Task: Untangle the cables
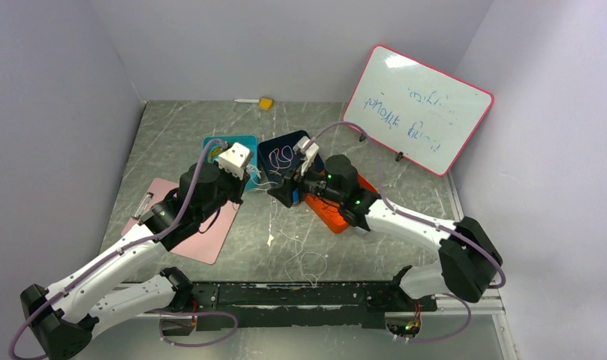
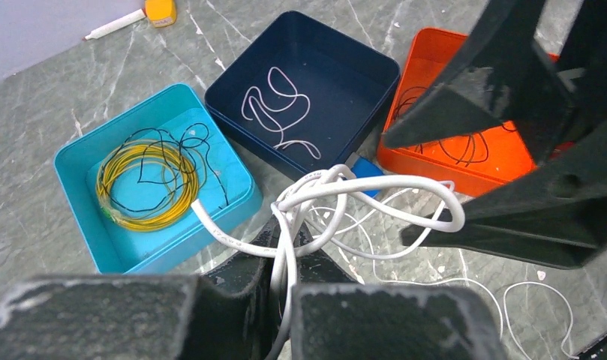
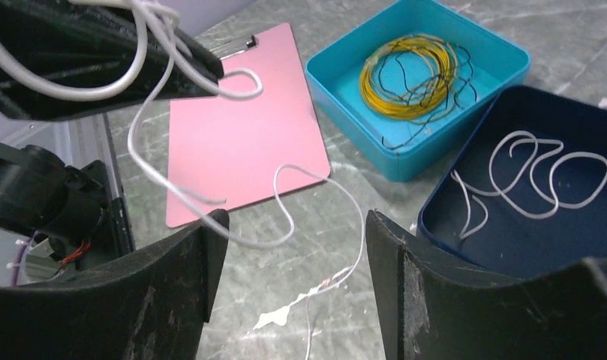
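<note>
Cables (image 2: 390, 182), a white bunch, seem clamped in the left jaws; the right jaws stand apart nearby.

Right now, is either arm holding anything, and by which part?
Left fingers pinch the white cable bundle by strands just below its loops; right fingers are open, empty.

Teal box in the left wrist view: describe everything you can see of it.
The teal box is a shallow, square, open-topped tray with rounded corners, plastic by its look, sitting flat on the grey marbled table beside a dark blue box. Inside lie a coiled yellow wire and a thin black wire looping over it. A white cable crosses before its near corner; contact cannot be told.
</note>
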You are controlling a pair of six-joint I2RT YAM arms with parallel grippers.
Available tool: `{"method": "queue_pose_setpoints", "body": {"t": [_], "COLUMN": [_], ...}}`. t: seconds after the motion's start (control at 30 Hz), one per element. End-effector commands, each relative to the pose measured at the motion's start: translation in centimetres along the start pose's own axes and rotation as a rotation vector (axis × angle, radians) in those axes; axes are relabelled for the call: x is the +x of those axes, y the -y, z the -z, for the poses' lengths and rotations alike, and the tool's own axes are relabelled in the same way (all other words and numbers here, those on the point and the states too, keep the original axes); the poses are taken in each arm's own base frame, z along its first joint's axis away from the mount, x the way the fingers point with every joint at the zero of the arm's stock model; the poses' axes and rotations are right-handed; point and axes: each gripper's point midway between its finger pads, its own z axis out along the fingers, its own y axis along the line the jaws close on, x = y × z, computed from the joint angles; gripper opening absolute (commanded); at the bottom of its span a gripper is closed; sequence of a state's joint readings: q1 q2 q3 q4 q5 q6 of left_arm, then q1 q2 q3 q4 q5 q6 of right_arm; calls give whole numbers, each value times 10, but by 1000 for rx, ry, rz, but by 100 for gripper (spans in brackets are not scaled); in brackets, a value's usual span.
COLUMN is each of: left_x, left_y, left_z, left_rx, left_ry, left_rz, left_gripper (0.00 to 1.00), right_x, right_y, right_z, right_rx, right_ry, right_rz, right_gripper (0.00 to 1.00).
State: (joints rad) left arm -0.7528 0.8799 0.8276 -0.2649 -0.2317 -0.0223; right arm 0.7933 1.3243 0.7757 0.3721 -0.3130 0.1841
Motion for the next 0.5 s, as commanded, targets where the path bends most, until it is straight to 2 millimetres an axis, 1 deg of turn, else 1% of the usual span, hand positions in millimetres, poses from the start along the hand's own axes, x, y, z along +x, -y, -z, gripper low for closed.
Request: {"method": "queue_pose_setpoints", "body": {"t": [0.0, 0.13, 0.17, 0.23, 0.37, 0.4, 0.47], "left_x": [-26, -22, -21, -19, -16, -15, -9], "left_y": [3, 5, 5, 7, 8, 9, 10], "left_z": [7, 8, 8, 9, 9, 9, 6], "left_rx": [28, 37, 38, 48, 48, 50, 54], "left_ry": [74, 73, 72, 72, 78, 75, 60], "left_rz": [28, 40, 45, 56, 83, 89, 99], "left_gripper": [7, 7, 7, 7, 7, 7, 9], "right_x": [-34, -41, -40, -39, -34, -34, -35], "right_y": [-7, -3, -2, -2, 11, 14, 21], "right_z": [-18, -24, -25, -28, -27, -23, -15], "right_rx": [-64, -52, -50, -53, 18, 36, 94], "right_ry": [101, 137, 133, 121, 89, 86, 81], "right_rz": [93, 88, 83, 80, 45, 37, 12], "right_gripper": [68, 59, 54, 40, 5, 0, 0]}}
